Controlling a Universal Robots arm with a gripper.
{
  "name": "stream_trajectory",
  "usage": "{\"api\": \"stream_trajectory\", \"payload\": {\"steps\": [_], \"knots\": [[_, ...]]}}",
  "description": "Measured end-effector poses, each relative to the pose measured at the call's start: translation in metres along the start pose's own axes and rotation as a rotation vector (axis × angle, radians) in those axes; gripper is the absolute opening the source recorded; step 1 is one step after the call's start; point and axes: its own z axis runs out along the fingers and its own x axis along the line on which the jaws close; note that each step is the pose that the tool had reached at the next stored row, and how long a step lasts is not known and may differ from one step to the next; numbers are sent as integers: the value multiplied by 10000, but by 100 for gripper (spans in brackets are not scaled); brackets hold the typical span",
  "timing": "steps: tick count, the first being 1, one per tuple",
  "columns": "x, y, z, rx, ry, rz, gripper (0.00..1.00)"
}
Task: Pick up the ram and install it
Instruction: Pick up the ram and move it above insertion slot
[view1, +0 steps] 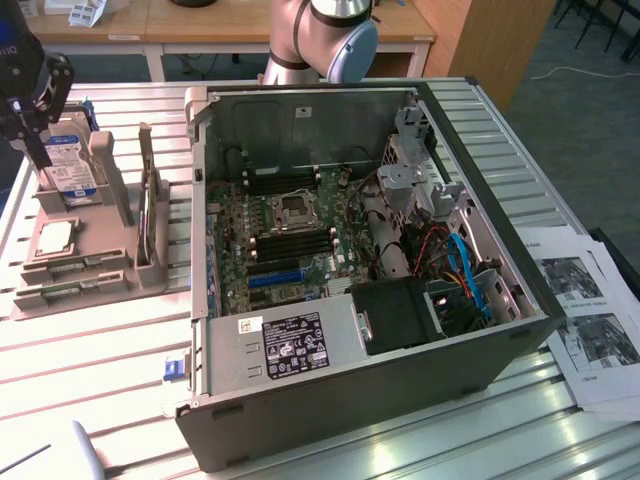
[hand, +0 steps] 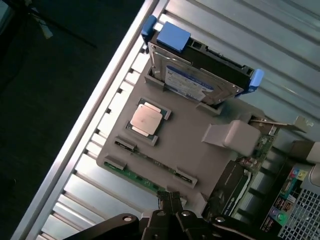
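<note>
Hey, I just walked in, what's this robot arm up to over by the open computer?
The arm is partway through fitting memory into the open computer case. Its gripper, jaws shut with nothing visibly held, hangs over the grey parts holder beside the case. The ram lies in its groove along the holder's edge, close to the gripper and not yet picked up. A hard drive and a processor sit in the same holder.

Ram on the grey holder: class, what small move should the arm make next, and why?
Probably open the fingers. They are shut and hover over the grey holder, close to the ram, which sits untouched in its slot at the holder's edge. Shut fingers could not straddle it.
</note>
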Motion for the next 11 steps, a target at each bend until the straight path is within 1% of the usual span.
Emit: {"api": "stream_trajectory", "payload": {"steps": [11], "knots": [[0, 0, 0, 51, 80, -2004, 10]]}}
